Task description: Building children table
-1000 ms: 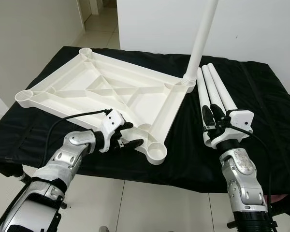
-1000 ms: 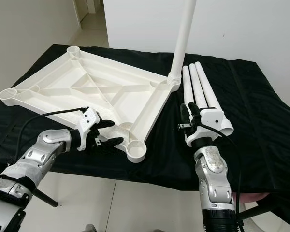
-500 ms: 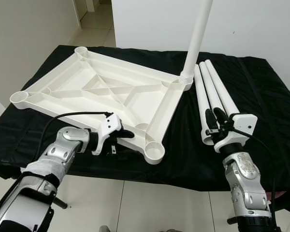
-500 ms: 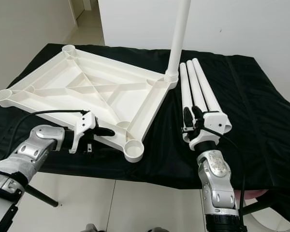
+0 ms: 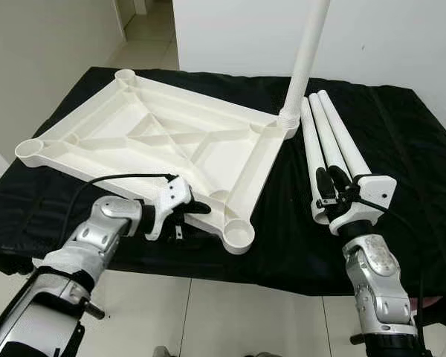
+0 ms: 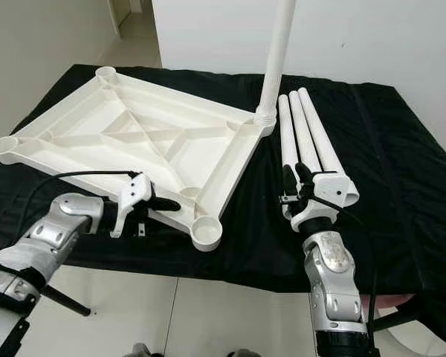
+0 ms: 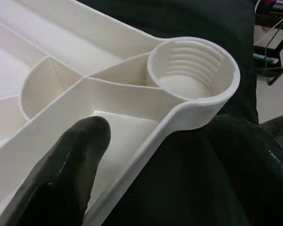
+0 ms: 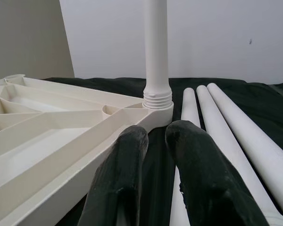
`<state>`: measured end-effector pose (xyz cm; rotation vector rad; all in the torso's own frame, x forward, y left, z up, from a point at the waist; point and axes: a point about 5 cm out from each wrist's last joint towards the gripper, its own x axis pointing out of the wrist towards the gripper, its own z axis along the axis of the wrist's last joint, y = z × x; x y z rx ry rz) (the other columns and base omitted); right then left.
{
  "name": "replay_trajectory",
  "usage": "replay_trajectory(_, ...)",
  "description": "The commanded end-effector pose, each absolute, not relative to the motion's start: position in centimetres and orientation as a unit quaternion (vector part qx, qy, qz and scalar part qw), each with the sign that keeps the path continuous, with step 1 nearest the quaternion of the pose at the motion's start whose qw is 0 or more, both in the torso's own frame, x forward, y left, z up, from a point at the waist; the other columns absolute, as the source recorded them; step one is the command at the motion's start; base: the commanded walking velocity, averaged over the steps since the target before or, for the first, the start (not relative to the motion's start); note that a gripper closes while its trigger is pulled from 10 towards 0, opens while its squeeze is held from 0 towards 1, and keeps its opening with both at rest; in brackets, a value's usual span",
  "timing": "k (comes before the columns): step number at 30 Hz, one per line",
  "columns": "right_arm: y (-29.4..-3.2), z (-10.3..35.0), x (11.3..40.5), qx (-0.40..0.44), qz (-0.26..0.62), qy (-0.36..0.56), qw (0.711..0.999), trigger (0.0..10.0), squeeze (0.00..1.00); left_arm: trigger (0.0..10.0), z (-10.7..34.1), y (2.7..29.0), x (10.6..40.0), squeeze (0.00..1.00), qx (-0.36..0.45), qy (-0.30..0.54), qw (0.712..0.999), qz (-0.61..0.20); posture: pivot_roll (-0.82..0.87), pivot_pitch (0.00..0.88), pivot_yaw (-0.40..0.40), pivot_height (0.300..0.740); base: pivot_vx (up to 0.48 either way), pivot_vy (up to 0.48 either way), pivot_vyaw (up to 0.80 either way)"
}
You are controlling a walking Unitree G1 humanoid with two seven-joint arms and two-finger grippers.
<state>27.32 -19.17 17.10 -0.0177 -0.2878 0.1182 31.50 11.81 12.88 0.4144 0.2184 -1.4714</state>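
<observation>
A white plastic tabletop point(image 5: 171, 141) lies upside down on the black-covered table point(image 5: 401, 126). One white leg point(image 5: 306, 59) stands upright, screwed into its far right corner socket. Three loose legs point(image 5: 331, 141) lie side by side to the right of it. My left gripper point(image 5: 193, 210) is open at the tabletop's near rim, just left of the empty near corner socket point(image 7: 193, 66); one finger point(image 7: 70, 174) lies on top and the other is outside the rim, over the black cloth. My right gripper point(image 5: 329, 177) hovers over the near end of the leftmost loose leg, its fingers point(image 8: 127, 160) slightly apart and holding nothing.
The table's near edge runs just behind both wrists, with tiled floor point(image 5: 230, 312) below. A white wall point(image 5: 386, 37) stands behind the table and a doorway point(image 5: 145, 22) opens at the back left. Bare black cloth lies right of the loose legs.
My left gripper, open with spread fingers a second ago, has moved onto the tabletop's near rim and stayed open. The right arm has barely moved. The camera shifted slightly.
</observation>
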Motion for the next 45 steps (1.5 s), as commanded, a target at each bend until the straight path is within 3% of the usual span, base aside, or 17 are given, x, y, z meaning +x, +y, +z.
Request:
replay_trajectory(1, -19.3, 16.9, 27.2, -0.008, 0.056, -0.136, 0.989, 10.0, 0.0, 10.0, 11.6, 12.0, 31.1, 0.0, 0.202, 0.13, 0.706, -0.666, -0.14, 0.076, 0.046, 0.74, 0.0, 0.0, 0.0)
replay_trajectory(16, -19.2, 16.9, 27.2, -0.004, 0.054, -0.135, 0.989, 10.0, 0.0, 10.0, 10.9, 12.2, 32.1, 0.0, 0.249, 0.15, 0.728, -0.62, -0.13, 0.082, 0.051, 0.74, 0.0, 0.0, 0.0)
replay_trajectory(17, -19.2, 16.9, 27.2, -0.003, 0.054, -0.135, 0.989, 10.0, 0.0, 4.6, 10.8, 12.3, 32.2, 0.0, 0.251, 0.151, 0.729, -0.618, -0.13, 0.084, 0.051, 0.74, 0.0, 0.0, 0.0)
replay_trajectory(18, -19.2, 16.9, 27.2, -0.003, 0.053, -0.135, 0.989, 10.0, 0.0, 0.6, 10.9, 12.4, 32.2, 0.0, 0.252, 0.151, 0.731, -0.616, -0.13, 0.084, 0.051, 0.74, 0.0, 0.0, 0.0)
replay_trajectory(20, -19.1, 16.8, 27.3, -0.002, 0.053, -0.135, 0.989, 10.0, 0.0, 0.0, 11.0, 12.5, 32.3, 0.0, 0.249, 0.15, 0.734, -0.614, -0.13, 0.081, 0.052, 0.74, 0.0, 0.0, 0.0)
replay_trajectory(36, -19.0, 16.8, 27.5, 0.0, 0.056, -0.136, 0.989, 10.0, 0.0, 0.0, 11.3, 12.5, 32.7, 0.0, 0.228, 0.132, 0.763, -0.59, -0.12, 0.084, 0.041, 0.74, 0.0, 0.0, 0.0)
replay_trajectory(37, -18.9, 16.9, 27.6, 0.0, 0.057, -0.136, 0.989, 10.0, 0.0, 10.0, 11.5, 12.0, 32.4, 0.0, 0.213, 0.12, 0.765, -0.596, -0.12, 0.084, 0.041, 0.74, 0.0, 0.0, 0.0)
replay_trajectory(41, -18.9, 16.9, 27.6, 0.0, 0.057, -0.136, 0.989, 10.0, 0.0, 10.0, 11.5, 12.0, 32.4, 0.0, 0.213, 0.12, 0.765, -0.596, -0.12, 0.084, 0.041, 0.74, 0.0, 0.0, 0.0)
replay_trajectory(43, -18.7, 16.9, 27.9, 0.003, 0.059, -0.137, 0.989, 10.0, 0.0, 10.0, 11.7, 10.2, 31.0, 0.0, 0.16, 0.085, 0.764, -0.619, -0.11, 0.08, 0.037, 0.74, 0.0, 0.0, 0.0)
replay_trajectory(45, -18.7, 16.9, 27.9, 0.003, 0.059, -0.137, 0.989, 10.0, 0.0, 10.0, 11.7, 10.2, 31.0, 0.0, 0.16, 0.085, 0.764, -0.619, -0.11, 0.08, 0.037, 0.74, 0.0, 0.0, 0.0)
